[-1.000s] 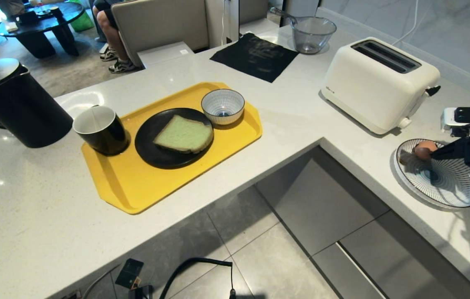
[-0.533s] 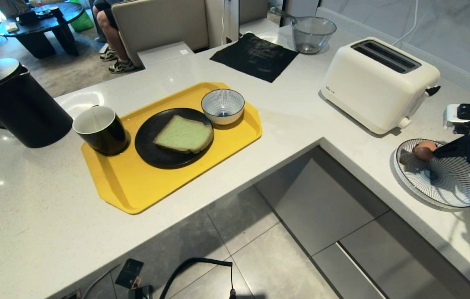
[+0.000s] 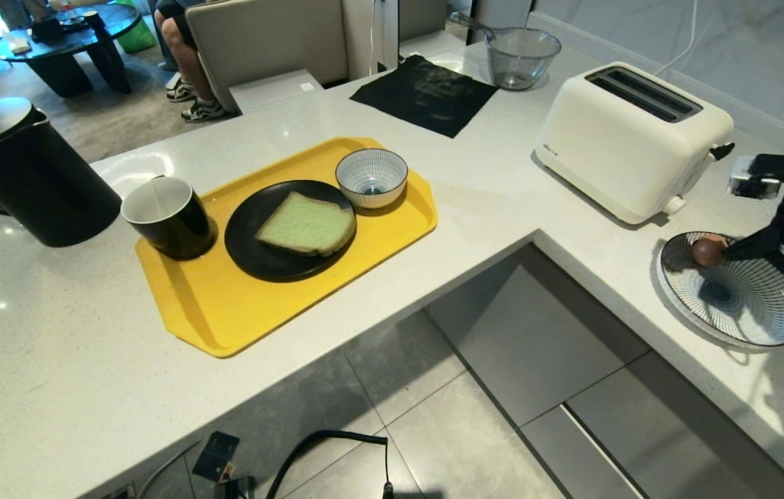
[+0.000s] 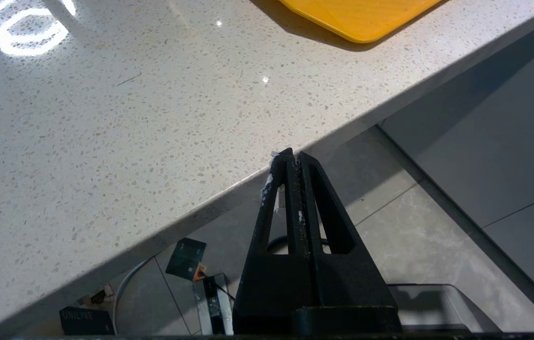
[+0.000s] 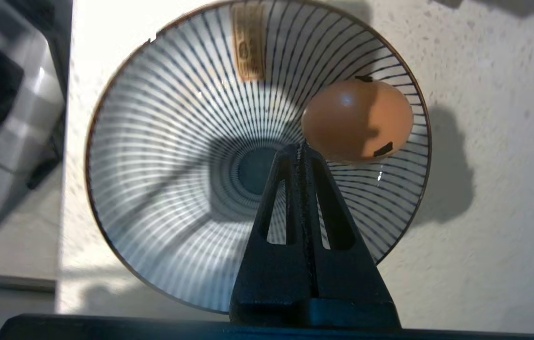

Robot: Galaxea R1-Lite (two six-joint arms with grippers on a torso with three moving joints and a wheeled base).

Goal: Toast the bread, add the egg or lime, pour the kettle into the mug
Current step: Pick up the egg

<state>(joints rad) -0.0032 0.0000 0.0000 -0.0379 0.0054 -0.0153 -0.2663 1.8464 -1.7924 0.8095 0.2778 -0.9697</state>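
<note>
Nudging risk: my right gripper [image 5: 300, 150], clenched and empty, touches the egg [image 5: 356, 121]; it may roll off the plate [image 5: 153, 156].

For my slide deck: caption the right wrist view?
Shut right gripper poised over a striped plate, tips beside the egg.

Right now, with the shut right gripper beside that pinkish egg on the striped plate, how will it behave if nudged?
The pinkish egg is rounded and lies loose near the sloped rim of the striped plate, so it will probably roll. Its thin shell looks fragile. The right gripper is shut, so it can likely only push.
</note>
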